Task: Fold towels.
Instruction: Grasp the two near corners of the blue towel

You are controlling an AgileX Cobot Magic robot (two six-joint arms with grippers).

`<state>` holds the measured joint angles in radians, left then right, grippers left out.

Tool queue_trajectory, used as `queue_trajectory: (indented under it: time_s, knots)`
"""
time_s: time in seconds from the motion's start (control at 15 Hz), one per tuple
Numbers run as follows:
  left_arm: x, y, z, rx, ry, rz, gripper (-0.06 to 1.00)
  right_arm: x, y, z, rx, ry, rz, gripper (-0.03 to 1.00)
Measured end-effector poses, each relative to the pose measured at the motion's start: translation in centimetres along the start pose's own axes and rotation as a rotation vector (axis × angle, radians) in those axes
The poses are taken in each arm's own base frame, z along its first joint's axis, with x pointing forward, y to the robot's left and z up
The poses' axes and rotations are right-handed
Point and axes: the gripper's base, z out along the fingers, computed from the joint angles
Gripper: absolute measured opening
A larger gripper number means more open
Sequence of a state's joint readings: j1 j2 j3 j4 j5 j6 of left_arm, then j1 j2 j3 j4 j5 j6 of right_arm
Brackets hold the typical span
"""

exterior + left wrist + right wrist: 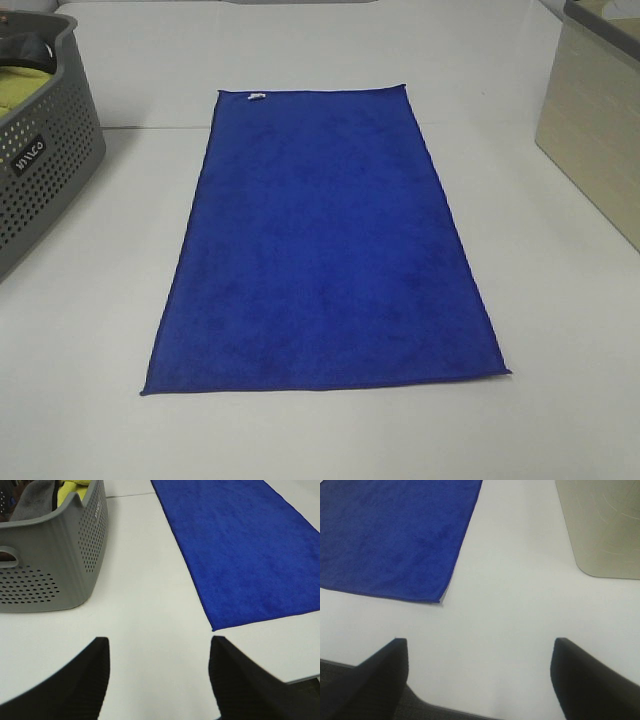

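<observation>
A deep royal-blue towel (pixel 325 245) lies spread flat and unfolded on the white table, long side running away from the front edge, with a small white tag (pixel 257 97) at its far edge. Neither arm shows in the exterior high view. The left wrist view shows my left gripper (pixel 159 647) open and empty above bare table, short of the towel (pixel 245 545) and its near left corner. My right gripper (pixel 479 647) is open wide and empty, hovering near the table's front edge beside the towel (pixel 390 535) and its near right corner.
A grey perforated basket (pixel 40 170) stands at the left, also seen in the left wrist view (pixel 50 565), holding yellow-green and grey cloths. A beige bin (pixel 600 130) stands at the right, seen again in the right wrist view (pixel 602 525).
</observation>
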<state>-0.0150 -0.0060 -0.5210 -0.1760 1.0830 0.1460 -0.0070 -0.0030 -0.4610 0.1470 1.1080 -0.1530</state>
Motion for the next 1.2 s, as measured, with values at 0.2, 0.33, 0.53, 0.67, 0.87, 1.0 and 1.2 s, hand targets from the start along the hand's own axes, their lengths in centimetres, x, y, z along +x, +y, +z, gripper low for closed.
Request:
queue_trajectory:
  time_s: [0.2,0.33,0.53,0.67,0.87,1.0,1.2]
  knots:
    - [0.00,0.00,0.00,0.000,0.000,0.000,0.57,0.00,0.00,0.00,0.000,0.000,0.000,0.76]
    - [0.00,0.00,0.00,0.000,0.000,0.000,0.57,0.00,0.00,0.00,0.000,0.000,0.000,0.76]
    - [0.00,0.00,0.00,0.000,0.000,0.000,0.57,0.00,0.00,0.00,0.000,0.000,0.000,0.76]
    - [0.00,0.00,0.00,0.000,0.000,0.000,0.57,0.00,0.00,0.00,0.000,0.000,0.000,0.76]
    - [0.00,0.00,0.00,0.000,0.000,0.000,0.57,0.00,0.00,0.00,0.000,0.000,0.000,0.76]
    - [0.00,0.00,0.00,0.000,0.000,0.000,0.57,0.00,0.00,0.00,0.000,0.000,0.000,0.76]
    - [0.00,0.00,0.00,0.000,0.000,0.000,0.57,0.00,0.00,0.00,0.000,0.000,0.000,0.76]
